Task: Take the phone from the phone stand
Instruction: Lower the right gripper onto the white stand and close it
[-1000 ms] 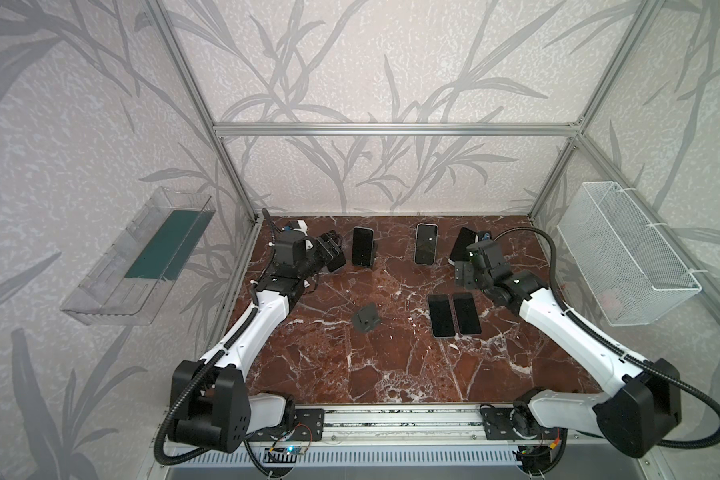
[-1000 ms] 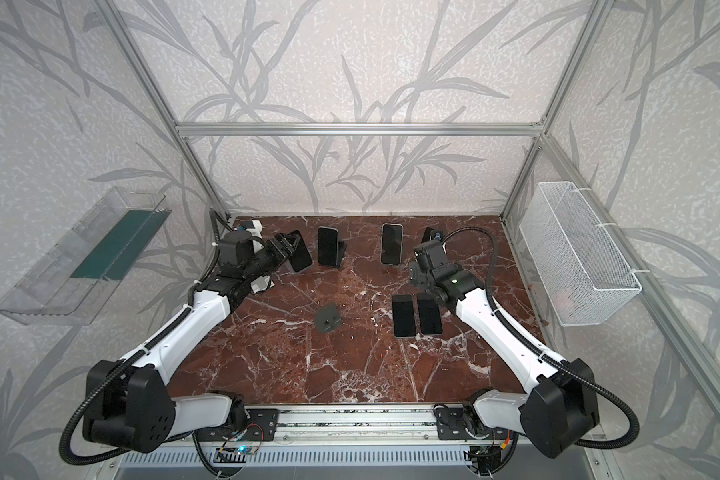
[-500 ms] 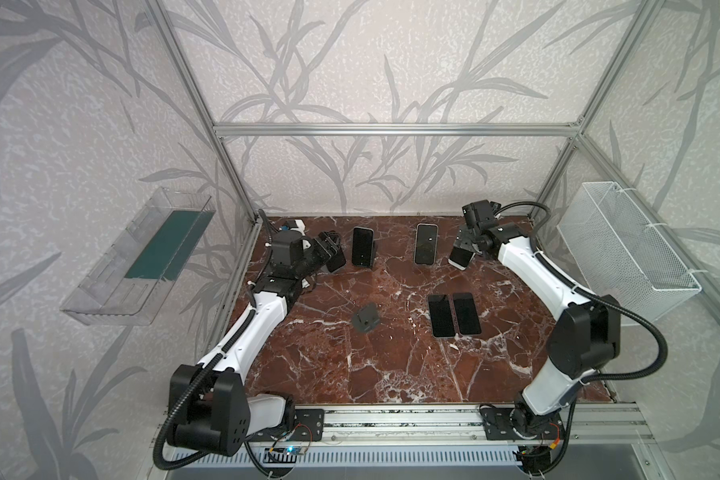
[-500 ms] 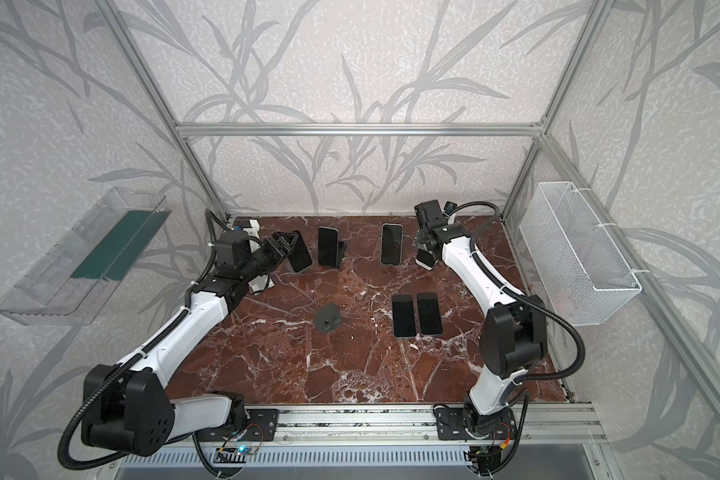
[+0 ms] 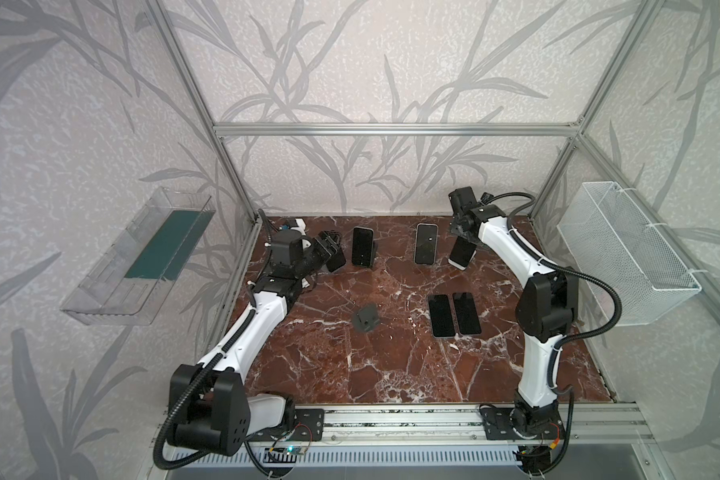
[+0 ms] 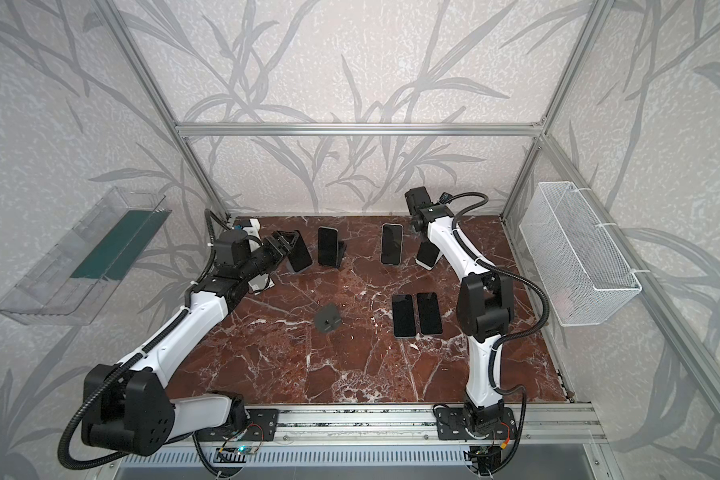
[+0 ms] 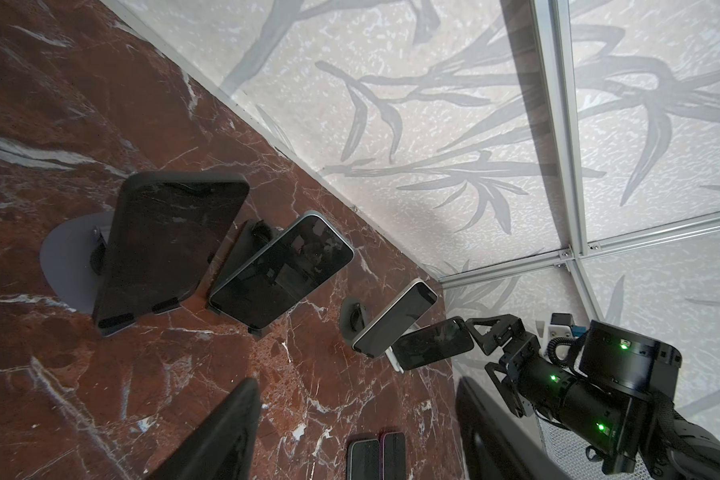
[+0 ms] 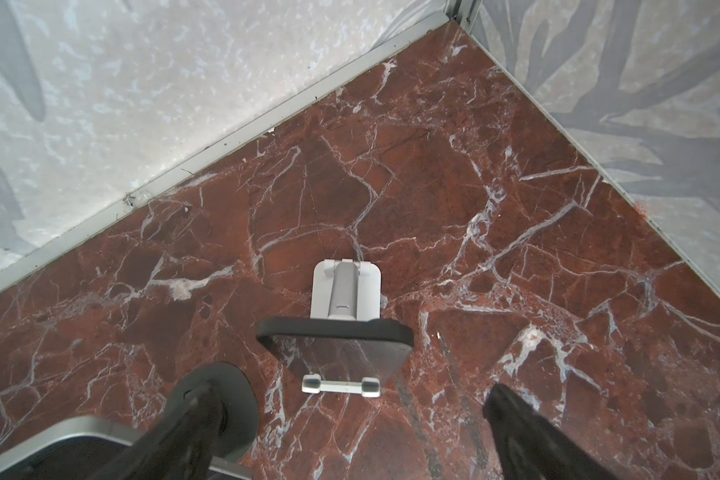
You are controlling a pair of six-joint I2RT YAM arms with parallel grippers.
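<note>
Hovering my right gripper (image 8: 344, 392) spread wide by the phone (image 8: 341, 345) on the white stand (image 8: 346, 286) | left gripper (image 7: 356, 380) spread near the far-left phone (image 7: 167, 249)

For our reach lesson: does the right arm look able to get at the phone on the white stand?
Probably yes: the right gripper is open close above the phone on its white stand, with nothing between; the next phone stands apart.

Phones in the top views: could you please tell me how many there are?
6. Four are propped up along the back: leftmost phone, second phone, third phone, rightmost phone. Two lie side by side right of centre: left flat phone, right flat phone. None seems hidden.
</note>
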